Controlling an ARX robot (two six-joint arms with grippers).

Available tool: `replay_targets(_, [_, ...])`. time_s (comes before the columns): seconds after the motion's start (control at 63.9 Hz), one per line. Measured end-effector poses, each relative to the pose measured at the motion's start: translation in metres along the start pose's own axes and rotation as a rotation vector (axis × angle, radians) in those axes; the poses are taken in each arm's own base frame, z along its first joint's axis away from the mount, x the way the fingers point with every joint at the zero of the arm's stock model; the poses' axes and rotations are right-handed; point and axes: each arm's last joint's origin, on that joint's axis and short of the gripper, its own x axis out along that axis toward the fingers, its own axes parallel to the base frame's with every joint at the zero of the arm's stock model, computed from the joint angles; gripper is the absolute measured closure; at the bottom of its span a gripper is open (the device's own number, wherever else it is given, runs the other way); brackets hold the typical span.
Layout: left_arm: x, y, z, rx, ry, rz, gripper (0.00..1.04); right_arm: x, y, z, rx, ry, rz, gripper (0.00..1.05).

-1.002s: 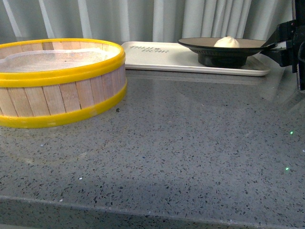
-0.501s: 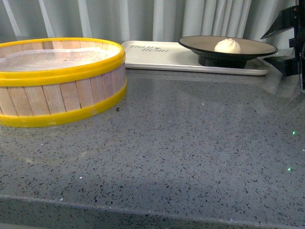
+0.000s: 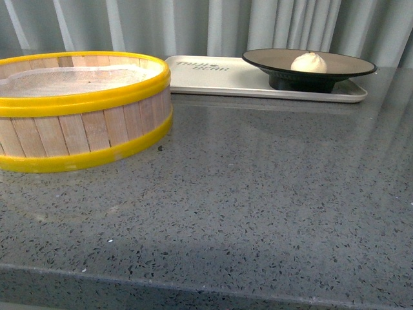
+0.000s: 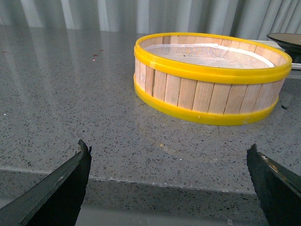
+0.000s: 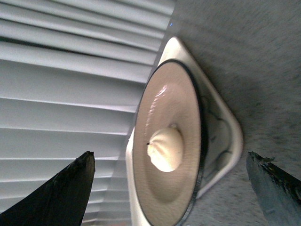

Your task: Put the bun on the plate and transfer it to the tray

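the small cream-white pleated bun (image 3: 308, 62) sits in the wide beige black-rimmed plate (image 3: 348, 66), standing on the flat cream-white tray (image 3: 219, 81) at the far right. the bun looks soft and light; the stiff plate rim seems the safest hold. both grippers gape, empty.

Non-task items you are viewing: steamer basket, counter, curtain.

A round wooden steamer basket (image 3: 77, 110) with yellow rims is sitting upright on the grey speckled counter (image 3: 258, 194), a pale liner lying inside it. A tiny dark speck (image 3: 159, 148) is lying beside its base. A pleated pale curtain (image 3: 193, 26) is hanging behind the counter.
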Motion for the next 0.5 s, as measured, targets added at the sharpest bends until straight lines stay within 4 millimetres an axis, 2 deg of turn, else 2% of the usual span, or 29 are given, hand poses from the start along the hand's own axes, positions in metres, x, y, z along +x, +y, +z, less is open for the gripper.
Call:
replay_targets(0.078, [0.0, 0.0, 0.0, 0.0, 0.0, 0.0, 0.07, -0.029, -0.01, 0.003, -0.089, -0.104, -0.061, 0.09])
replay_targets(0.141, [0.0, 0.0, 0.0, 0.0, 0.0, 0.0, 0.07, -0.054, -0.018, 0.005, -0.234, -0.167, -0.065, 0.11])
replay_targets(0.219, [0.0, 0.0, 0.0, 0.0, 0.0, 0.001, 0.07, -0.088, -0.025, -0.003, -0.573, -0.171, 0.118, 0.25])
replay_targets(0.297, [0.0, 0.0, 0.0, 0.0, 0.0, -0.001, 0.07, -0.12, -0.04, -0.02, -0.865, -0.194, 0.157, 0.39])
replay_targets(0.407, [0.0, 0.0, 0.0, 0.0, 0.0, 0.0, 0.07, -0.148, -0.069, -0.045, -1.047, -0.172, 0.122, 0.57])
replay_targets(0.501, [0.0, 0.0, 0.0, 0.0, 0.0, 0.0, 0.07, -0.159, -0.081, -0.057, -1.104, -0.184, 0.114, 0.72])
